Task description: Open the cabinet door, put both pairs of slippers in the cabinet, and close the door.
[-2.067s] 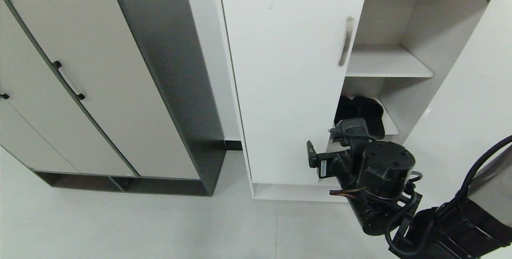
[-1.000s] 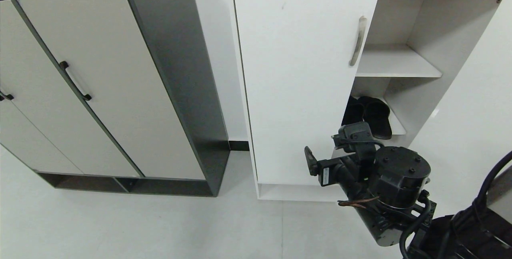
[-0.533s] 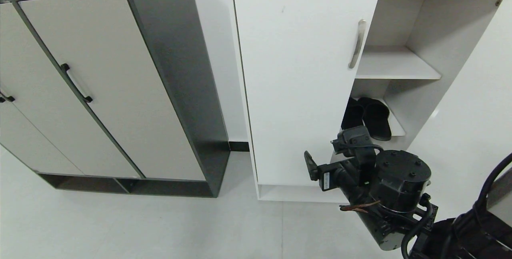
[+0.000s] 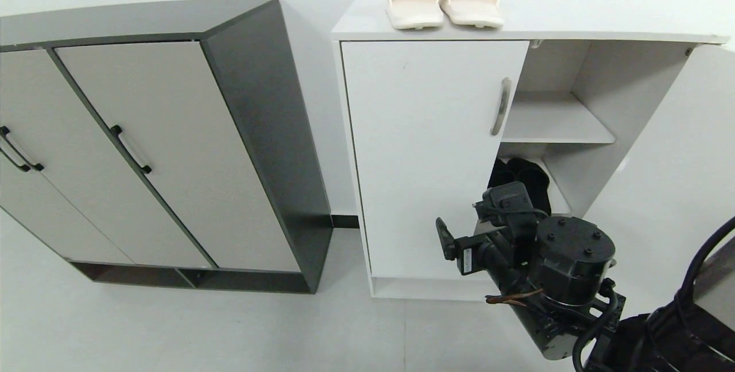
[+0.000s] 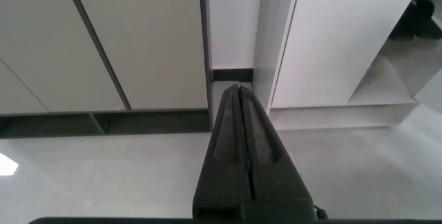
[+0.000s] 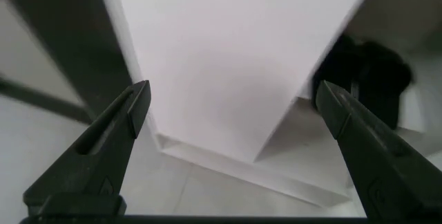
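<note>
— What is different from a moment ago?

— The head camera has tipped upward, so the whole picture has slid down. Nothing has been carried anywhere. On the left the grey cabinet (image 4: pixel 143 148) stands shut, as before. The top of the white cabinet (image 4: pixel 574 19) has come into sight, and the cream slippers (image 4: pixel 445 0) sit on it side by side, above the closed door (image 4: pixel 425 154).

— And what does that mean for the job?

— I judge it half done. The black slippers (image 4: pixel 525 179) already lie on the lower shelf (image 4: pixel 560 202) inside, just right of the closed door's edge. The open door (image 4: pixel 677 159) stands swung out on the far right. The cream pair has yet to go in, and then that door must be shut.

— Where are the hands?

— The left hand (image 5: pixel 239 89) is clenched with nothing in it, low above the floor (image 5: pixel 103 175) before the gap between the two cabinets. The right hand (image 6: pixel 231 89) is released, its fingers spread wide and empty, and it has kept its place low before the closed door, near the black pair.

— So the cream pair is far from it?

— Well apart: high above the right hand and a little to its left. The arm must rise a good way to reach it.
</note>
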Robot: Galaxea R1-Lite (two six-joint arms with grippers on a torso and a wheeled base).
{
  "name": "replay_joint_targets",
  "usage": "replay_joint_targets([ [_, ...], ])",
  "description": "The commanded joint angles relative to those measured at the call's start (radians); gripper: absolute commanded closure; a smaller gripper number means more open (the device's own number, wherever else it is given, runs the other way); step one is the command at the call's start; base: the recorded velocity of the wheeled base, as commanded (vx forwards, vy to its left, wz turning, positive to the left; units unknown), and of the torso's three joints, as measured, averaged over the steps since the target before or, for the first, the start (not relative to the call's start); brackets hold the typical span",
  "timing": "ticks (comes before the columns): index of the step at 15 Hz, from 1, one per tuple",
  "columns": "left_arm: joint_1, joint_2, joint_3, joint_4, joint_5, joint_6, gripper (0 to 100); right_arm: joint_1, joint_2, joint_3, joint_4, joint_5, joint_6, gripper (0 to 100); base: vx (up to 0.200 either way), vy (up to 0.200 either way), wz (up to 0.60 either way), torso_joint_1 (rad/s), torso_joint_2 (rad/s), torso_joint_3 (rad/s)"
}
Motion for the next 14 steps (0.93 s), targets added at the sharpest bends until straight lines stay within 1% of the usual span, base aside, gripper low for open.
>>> replay_joint_targets([
  [1,0.0,0.0,0.0,0.001,0.0,0.0,100,0.001,0.004,0.002,0.0,0.0,0.0,0,0.0,0.0,0.0,0.124,-0.46,-0.344],
  [7,0.0,0.0,0.0,0.0,0.002,-0.003,100,0.003,0.004,-0.002,-0.001,0.0,0.0,0,0.0,0.0,0.0,0.146,-0.47,-0.325],
  [14,0.0,0.0,0.0,0.0,0.002,-0.003,100,0.003,0.001,-0.002,-0.009,0.0,-0.001,0,0.0,0.0,0.0,0.195,-0.5,-0.315],
])
